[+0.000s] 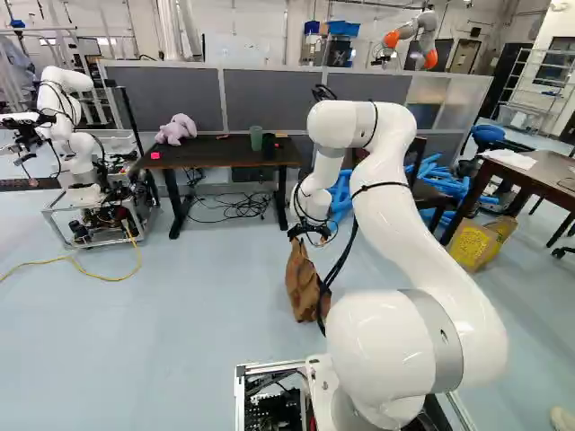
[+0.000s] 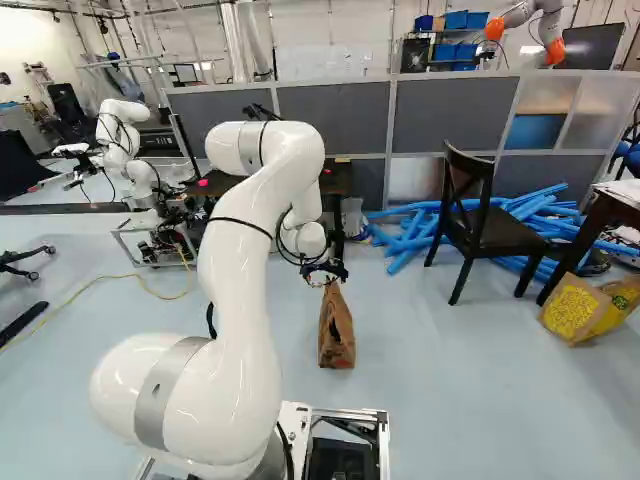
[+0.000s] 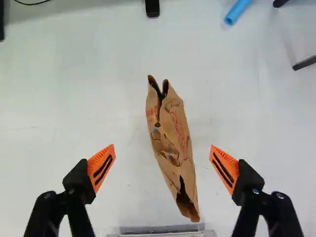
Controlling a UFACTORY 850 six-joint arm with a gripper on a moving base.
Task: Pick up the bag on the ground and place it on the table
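Note:
Under my gripper (image 2: 326, 272) in the right base view stands a brown paper bag (image 2: 336, 332) on the floor; the same bag (image 1: 300, 280) shows left of the arm in the left base view. In the wrist view the gripper (image 3: 162, 165) is open, its orange pads wide apart. The bag's creased, narrow top (image 3: 170, 133) lies below and between the two fingers, touched by neither. A dark-topped table (image 1: 216, 154) stands farther off in the left base view, with a purple plush toy (image 1: 176, 129) on it.
Another robot (image 1: 76, 135) stands on a wheeled frame left of the table. Beyond the bag are a dark chair (image 2: 480, 225) and blue tubes (image 2: 410, 240). A yellow-patterned bag (image 2: 585, 308) sits by a second table (image 1: 544, 175). Cables (image 1: 225, 206) hang under the first table.

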